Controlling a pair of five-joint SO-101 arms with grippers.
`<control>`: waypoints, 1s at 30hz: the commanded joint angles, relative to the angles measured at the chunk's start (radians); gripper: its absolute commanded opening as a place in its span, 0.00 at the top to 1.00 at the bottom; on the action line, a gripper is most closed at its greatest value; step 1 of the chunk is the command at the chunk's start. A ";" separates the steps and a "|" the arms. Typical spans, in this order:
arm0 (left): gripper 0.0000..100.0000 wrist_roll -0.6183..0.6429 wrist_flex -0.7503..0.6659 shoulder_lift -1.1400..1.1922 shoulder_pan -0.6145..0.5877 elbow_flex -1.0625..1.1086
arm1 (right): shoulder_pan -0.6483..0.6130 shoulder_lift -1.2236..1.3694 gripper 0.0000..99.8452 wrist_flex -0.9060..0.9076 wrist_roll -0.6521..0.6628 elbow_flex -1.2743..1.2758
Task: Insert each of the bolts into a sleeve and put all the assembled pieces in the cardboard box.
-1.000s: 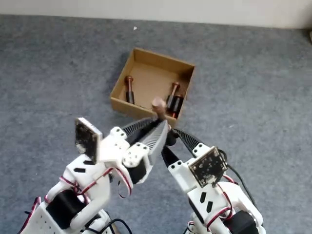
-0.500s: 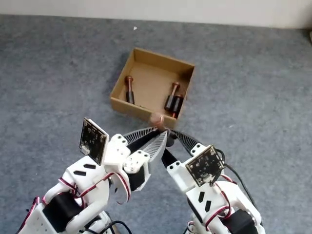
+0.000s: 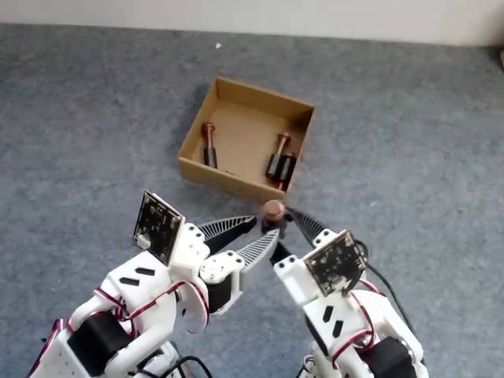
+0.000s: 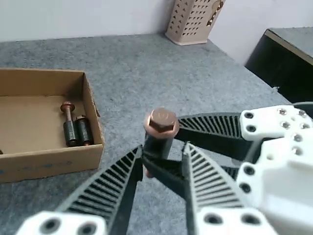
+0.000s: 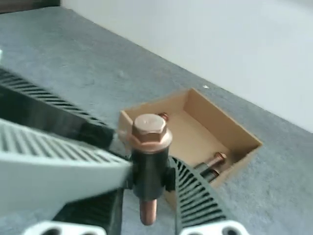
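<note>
Insertion looks done on this one: bolt (image 5: pixel 149 129) sits head-up in its sleeve (image 5: pixel 146 171), tip poking out below. Right gripper (image 5: pixel 146 183) is clamped on the sleeve, holding it upright over the bench (image 3: pixel 409 142), just short of the cardboard box (image 3: pixel 228 179) near wall. Left gripper (image 3: pixel 264 230) is spread wide beside the sleeve, not gripping. Finished pieces (image 3: pixel 209 147) already lie in the box. Next, I'd say: left backs clear, right lifts over the wall and releases inside

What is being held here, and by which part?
The right gripper grips the copper-coloured bolt in its black cylindrical sleeve by the sleeve.
</note>
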 commanded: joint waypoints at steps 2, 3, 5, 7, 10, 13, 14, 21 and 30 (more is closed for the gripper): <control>0.96 -0.003 0.006 0.002 -0.048 -0.027 | 0.059 -0.012 0.99 -0.024 0.000 0.016; 0.99 -0.005 0.006 0.002 -0.065 -0.027 | 0.065 -0.012 0.99 -0.024 0.000 0.028; 0.99 -0.040 0.006 0.002 -0.116 -0.025 | 0.084 -0.012 0.99 -0.027 0.000 0.059; 1.00 -0.072 0.006 0.002 -0.180 -0.024 | 0.107 -0.012 0.99 -0.028 0.000 0.082; 1.00 -0.078 0.006 0.002 -0.294 -0.022 | 0.137 -0.012 0.99 -0.030 0.000 0.101; 0.99 -0.080 0.002 0.002 -0.383 0.019 | 0.147 -0.010 0.99 -0.031 0.000 0.113; 0.99 -0.081 0.002 0.002 -0.401 0.042 | 0.147 -0.010 0.99 -0.031 0.000 0.117; 0.99 -0.081 -0.002 0.001 -0.506 0.234 | 0.208 -0.007 0.99 -0.128 0.000 0.156; 0.99 -0.084 -0.201 0.001 -0.578 0.487 | 0.216 0.335 0.99 -0.329 0.000 0.050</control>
